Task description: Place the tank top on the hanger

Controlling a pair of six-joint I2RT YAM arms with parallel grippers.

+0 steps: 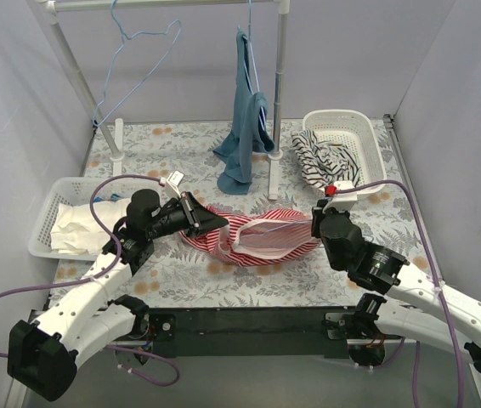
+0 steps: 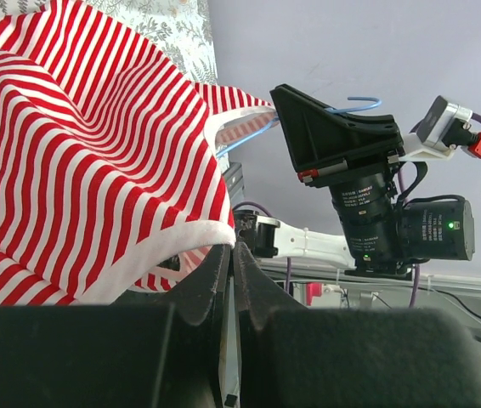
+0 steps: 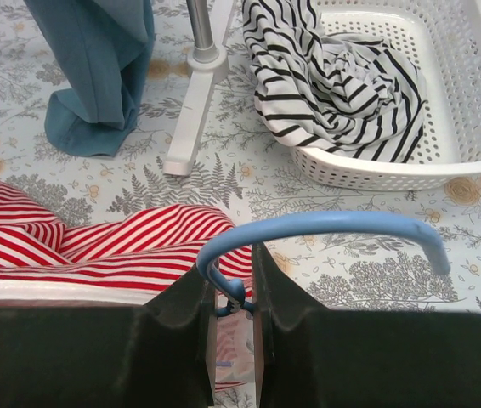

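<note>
The red-and-white striped tank top [image 1: 253, 240] is held up above the table's middle and fills the left of the left wrist view [image 2: 79, 144]. My left gripper [image 1: 206, 221] is shut on its white trim [image 2: 181, 246], at its left end. My right gripper [image 1: 315, 223] is shut on the twisted neck of the light-blue hanger [image 3: 325, 225], at the top's right end. The hook arches over the fingers. The hanger's wire [image 2: 249, 134] runs into the top's opening; its body is hidden inside the fabric. In the right wrist view the top [image 3: 96, 246] lies just beyond the jaws.
A white basket [image 1: 368, 127] at the back right holds a black-and-white striped garment [image 1: 319, 157]. Another basket [image 1: 49, 204] at the left holds white cloth. A rack at the back carries a teal-blue garment [image 1: 245, 119] and a spare hanger [image 1: 134, 59]; its post foot [image 1: 274, 161] stands behind the top.
</note>
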